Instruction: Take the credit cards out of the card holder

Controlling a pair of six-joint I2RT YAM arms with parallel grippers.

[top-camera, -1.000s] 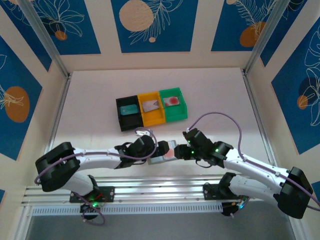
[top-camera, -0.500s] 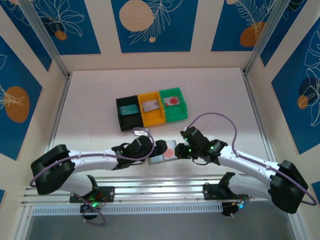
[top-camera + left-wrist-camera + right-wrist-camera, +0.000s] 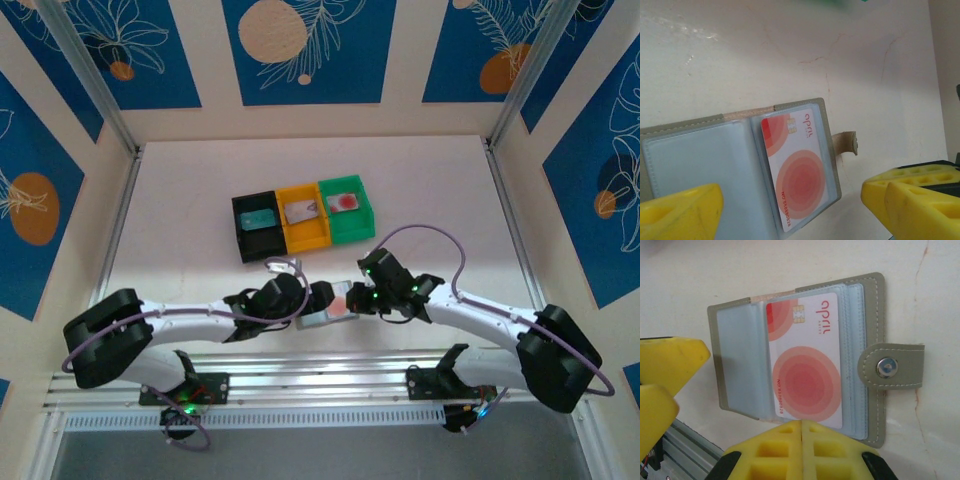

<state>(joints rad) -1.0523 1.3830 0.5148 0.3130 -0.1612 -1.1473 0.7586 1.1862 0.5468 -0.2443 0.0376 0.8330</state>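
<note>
Grey-taupe folding card holder (image 3: 735,360) lies open on white tabletop (image 3: 790,262), pale red-dotted plastic credit card (image 3: 807,375) in its pocket; right hand (image 3: 802,429) closed at card's edge; left hand (image 3: 795,205) open

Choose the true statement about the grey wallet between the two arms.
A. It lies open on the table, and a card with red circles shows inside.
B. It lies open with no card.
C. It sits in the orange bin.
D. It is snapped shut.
A: the wallet lies unfolded on the table, its strap loose, with the card lying inside.
</note>
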